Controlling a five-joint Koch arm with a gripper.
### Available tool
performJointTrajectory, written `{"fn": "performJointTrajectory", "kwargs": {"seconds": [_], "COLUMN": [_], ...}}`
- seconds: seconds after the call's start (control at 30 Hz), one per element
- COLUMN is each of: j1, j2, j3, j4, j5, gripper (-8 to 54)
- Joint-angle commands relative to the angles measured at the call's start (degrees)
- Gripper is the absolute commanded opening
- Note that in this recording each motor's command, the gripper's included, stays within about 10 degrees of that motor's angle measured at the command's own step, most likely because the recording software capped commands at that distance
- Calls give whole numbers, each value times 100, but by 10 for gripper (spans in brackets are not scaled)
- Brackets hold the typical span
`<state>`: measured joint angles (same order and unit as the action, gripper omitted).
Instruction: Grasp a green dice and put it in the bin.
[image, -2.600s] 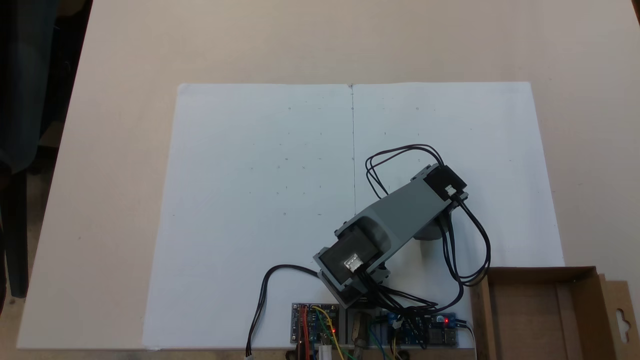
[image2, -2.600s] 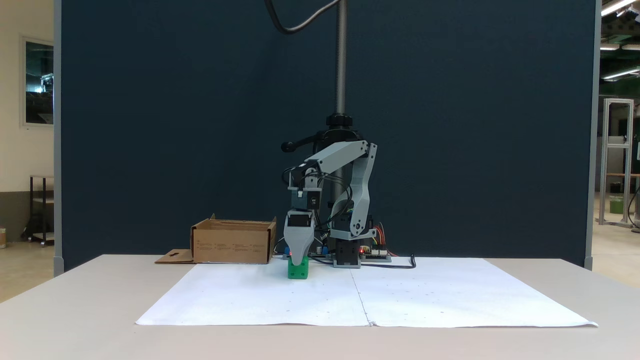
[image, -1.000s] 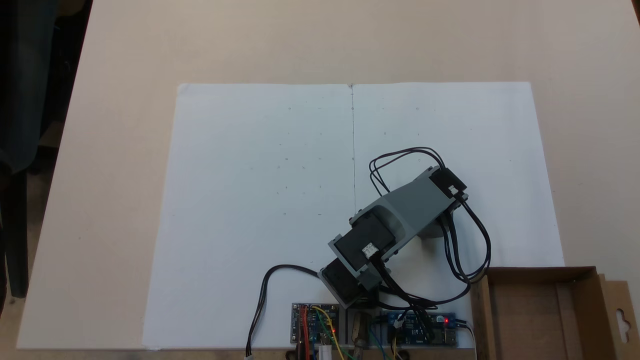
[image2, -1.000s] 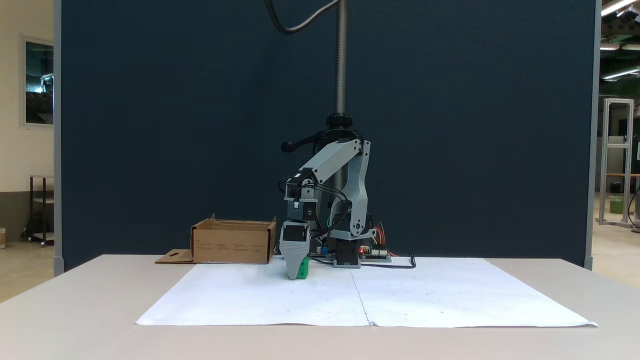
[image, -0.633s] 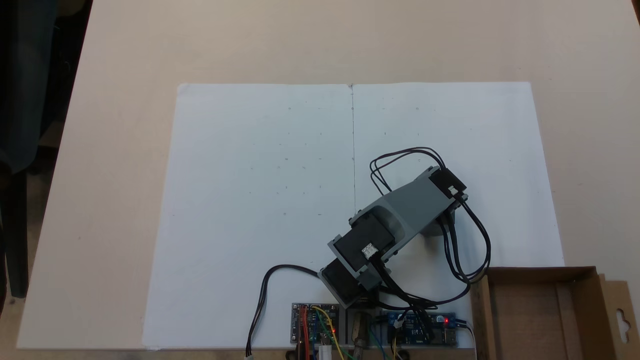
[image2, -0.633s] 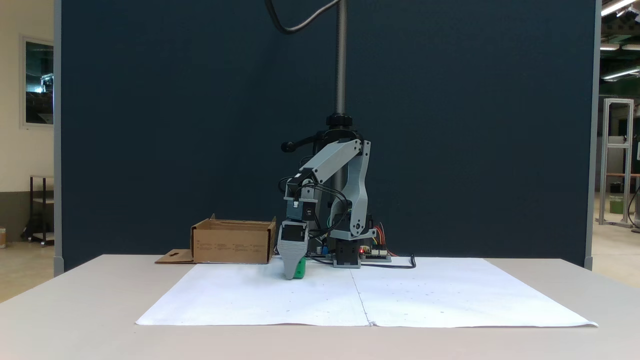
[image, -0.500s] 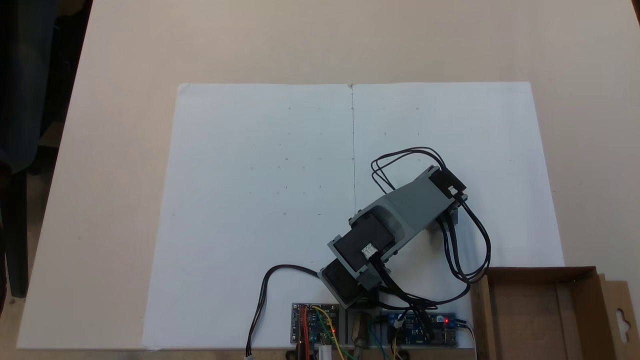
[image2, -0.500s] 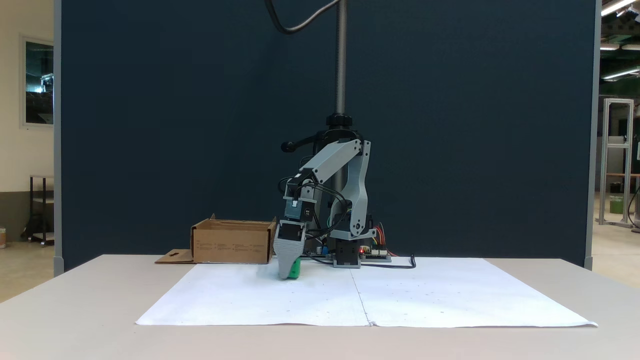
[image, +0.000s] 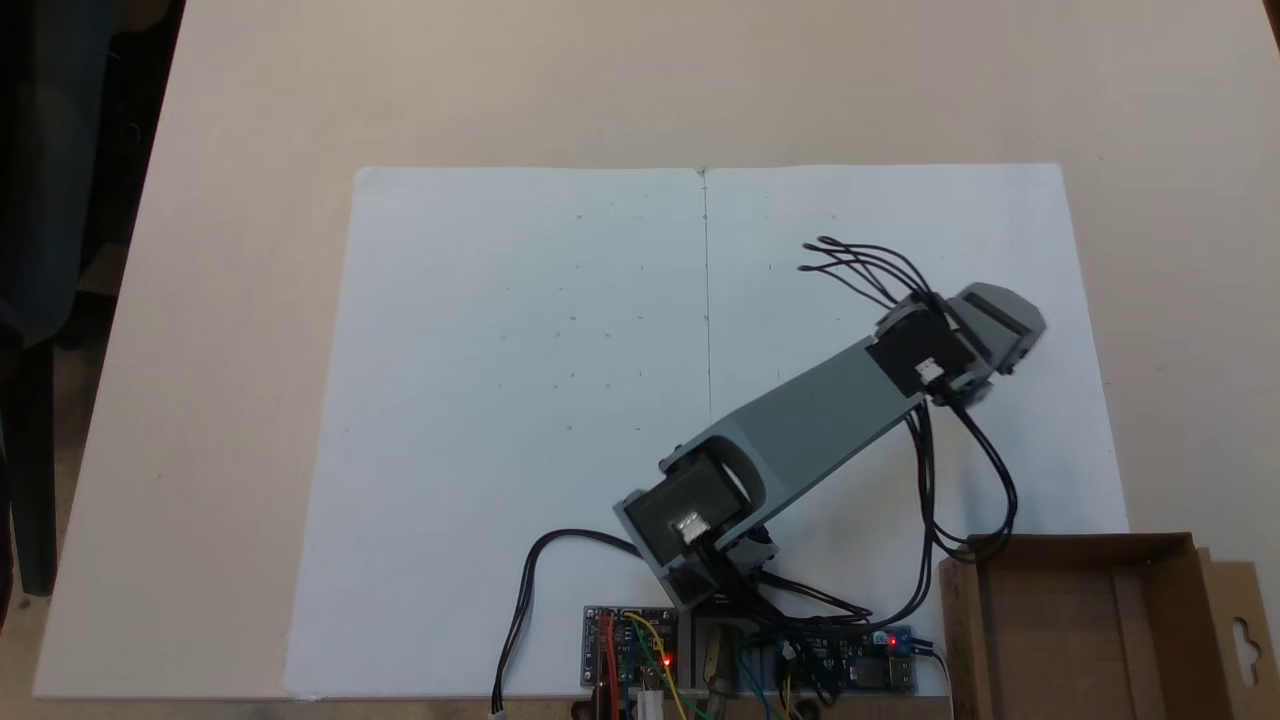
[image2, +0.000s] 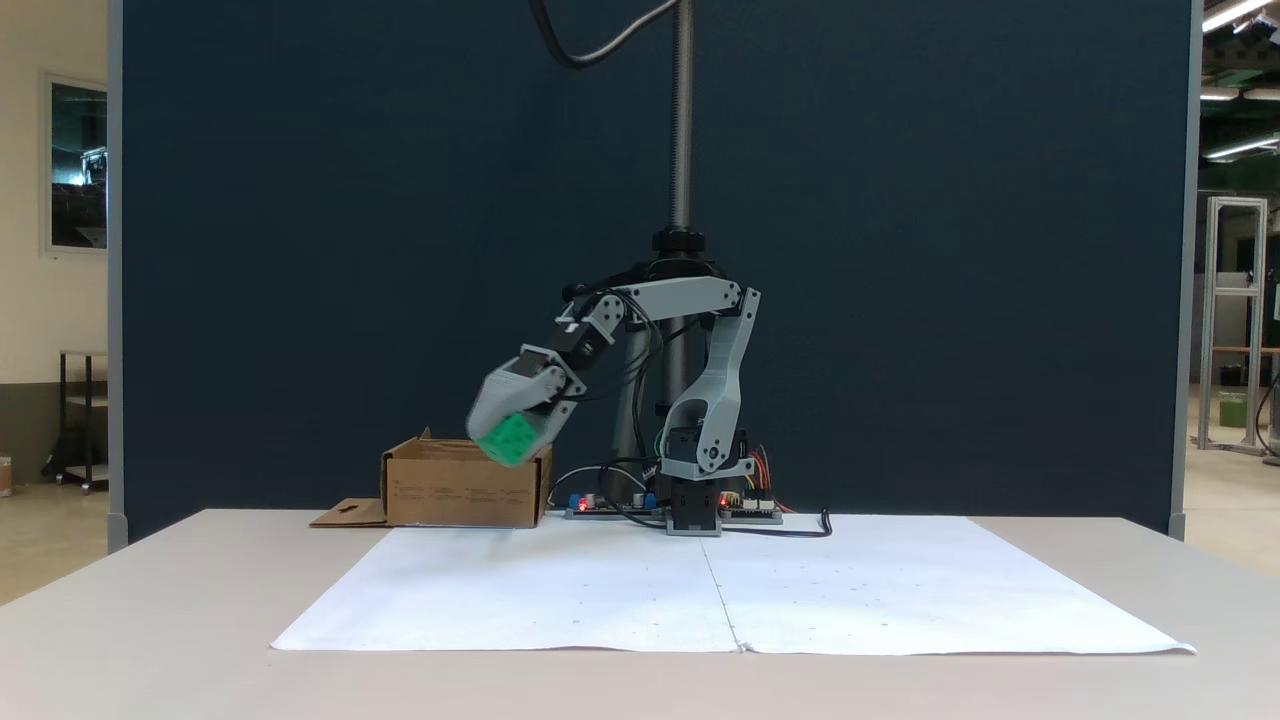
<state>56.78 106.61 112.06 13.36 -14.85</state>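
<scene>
In a fixed view, the green dice (image2: 512, 438) hangs in the air, tilted, with my gripper (image2: 503, 442) shut on it. It sits in front of the bin (image2: 465, 488), a brown cardboard box with low walls. Seen from above in a fixed view, the grey gripper (image: 1010, 322) points away from the base and covers the dice. There the bin (image: 962, 620) lies at the lower right, with the gripper over the paper and well short of it.
A white paper sheet (image: 520, 400) covers the table's middle. Circuit boards (image: 630, 655) and black cables (image: 930, 520) sit at the arm's base beside the bin. A flap with a hang-hole (image: 1245, 630) sticks out from the bin. A metal pole (image2: 683, 120) rises behind the arm.
The gripper has lifted off the paper with the dice in it. The arm has stretched out and swung towards the bin, and the wrist has tilted outward.
</scene>
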Motion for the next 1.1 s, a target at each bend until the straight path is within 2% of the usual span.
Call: {"fn": "performJointTrajectory", "kwargs": {"seconds": [0.0, 0.33, 1.07], "j1": [255, 1626, 4324], "j2": [237, -378, -536], "j3": [-598, -2215, -2294], "j4": [114, 712, 1573], "j5": [369, 580, 642], "gripper": [121, 121, 121]}}
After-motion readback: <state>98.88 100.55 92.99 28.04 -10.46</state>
